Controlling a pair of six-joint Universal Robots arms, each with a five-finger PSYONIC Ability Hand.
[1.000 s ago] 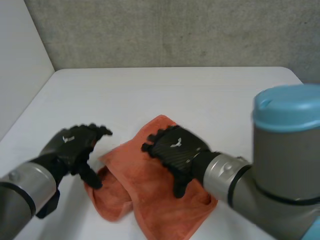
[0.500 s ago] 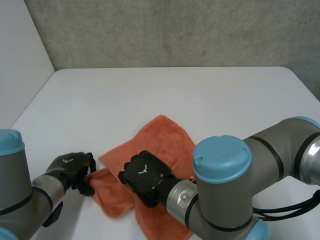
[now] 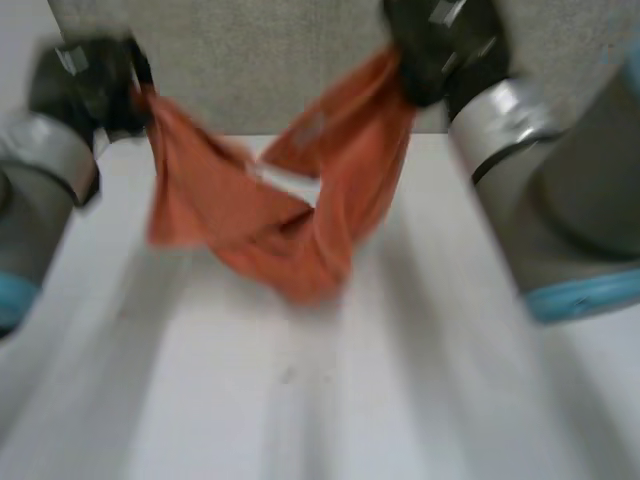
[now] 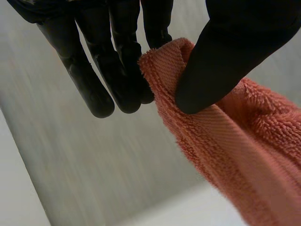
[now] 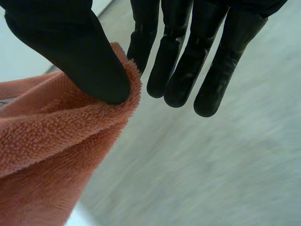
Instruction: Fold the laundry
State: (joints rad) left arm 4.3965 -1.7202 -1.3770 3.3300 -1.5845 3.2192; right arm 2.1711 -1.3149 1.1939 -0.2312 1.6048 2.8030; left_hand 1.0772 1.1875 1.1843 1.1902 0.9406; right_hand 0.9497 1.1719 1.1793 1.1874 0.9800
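Note:
An orange towel (image 3: 285,215) hangs in the air above the white table (image 3: 300,400), sagging in the middle between my two hands. My left hand (image 3: 85,85) is raised high and pinches one corner of the towel (image 4: 225,136) between its thumb (image 4: 221,61) and fingers (image 4: 127,70). My right hand (image 3: 440,45) is raised level with it and pinches another corner of the towel (image 5: 56,155) between its thumb (image 5: 75,52) and a finger (image 5: 143,42).
A grey wall (image 3: 260,60) stands behind the table. The table's far edge runs behind the upper part of the hanging towel.
Both hands have closed on the towel's corners and lifted it off the table, up and apart. A second ago the towel lay crumpled on the table under open hands.

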